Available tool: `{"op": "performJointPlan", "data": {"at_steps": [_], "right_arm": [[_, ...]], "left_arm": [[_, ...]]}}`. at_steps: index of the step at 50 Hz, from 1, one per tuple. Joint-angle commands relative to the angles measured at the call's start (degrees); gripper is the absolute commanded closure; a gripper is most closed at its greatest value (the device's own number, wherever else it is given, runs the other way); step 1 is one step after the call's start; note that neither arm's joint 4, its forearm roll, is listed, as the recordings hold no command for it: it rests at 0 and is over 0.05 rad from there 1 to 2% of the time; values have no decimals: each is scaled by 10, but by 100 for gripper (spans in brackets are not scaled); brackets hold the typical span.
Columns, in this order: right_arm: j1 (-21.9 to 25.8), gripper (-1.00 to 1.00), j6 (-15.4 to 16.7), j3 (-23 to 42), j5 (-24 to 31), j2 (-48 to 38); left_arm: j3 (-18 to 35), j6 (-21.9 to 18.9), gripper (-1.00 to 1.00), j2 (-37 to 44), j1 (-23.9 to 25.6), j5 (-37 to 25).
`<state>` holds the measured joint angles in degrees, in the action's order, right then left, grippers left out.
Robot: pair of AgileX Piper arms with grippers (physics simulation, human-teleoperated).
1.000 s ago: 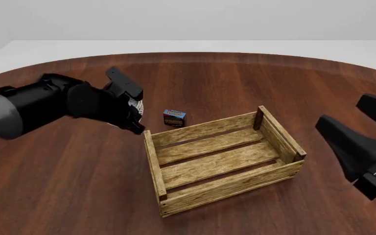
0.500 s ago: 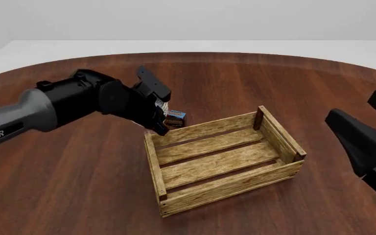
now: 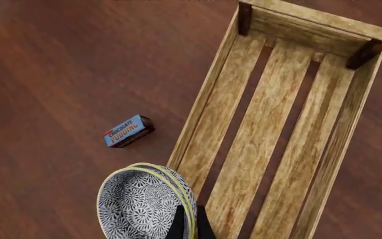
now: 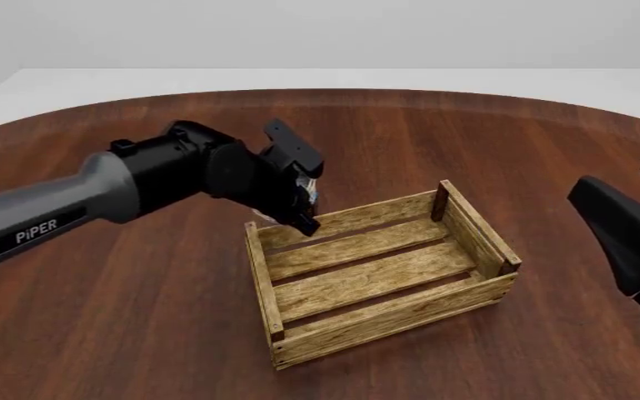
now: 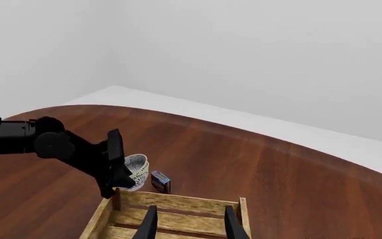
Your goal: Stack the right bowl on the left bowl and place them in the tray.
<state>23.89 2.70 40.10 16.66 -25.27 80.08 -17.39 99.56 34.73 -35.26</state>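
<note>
The two speckled bowls are nested, one inside the other (image 3: 141,209); which is the right bowl and which the left I cannot tell. My left gripper (image 3: 188,225) is shut on their shared rim and holds them in the air. In the front view this gripper (image 4: 301,208) hangs over the far-left corner of the tray (image 4: 387,321), and the arm hides most of the bowls. The wooden tray (image 3: 277,124) has nothing in it. The right wrist view shows the bowls (image 5: 137,168) just beyond the tray (image 5: 177,203). My right gripper (image 5: 191,226) is open and holds nothing.
A small blue-and-red chocolate pudding box (image 3: 129,131) lies on the table beside the tray's far long side, also visible as the box (image 5: 159,181) in the right wrist view. The right arm (image 4: 626,237) stays at the table's right edge.
My left arm has carried the nested bowls rightward, from left of the pudding box to the tray's far-left corner. The right arm has drawn back toward the right edge.
</note>
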Motion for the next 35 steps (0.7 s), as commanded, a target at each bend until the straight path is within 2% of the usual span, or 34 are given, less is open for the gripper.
{"op": "performJointPlan", "data": {"at_steps": [1, 16, 19, 35], "right_arm": [[5, -100, 5, -4, -3, -2], [5, -100, 5, -4, -3, -2], [4, -100, 4, -4, -2, -1], [4, -100, 2, -1, 4, 4]], "left_arm": [[-12, -17, 100, -21, -19, 1], [-12, -17, 100, -21, -19, 1], [-10, -29, 100, -16, -19, 0], [20, -29, 100, 27, 18, -4]]}}
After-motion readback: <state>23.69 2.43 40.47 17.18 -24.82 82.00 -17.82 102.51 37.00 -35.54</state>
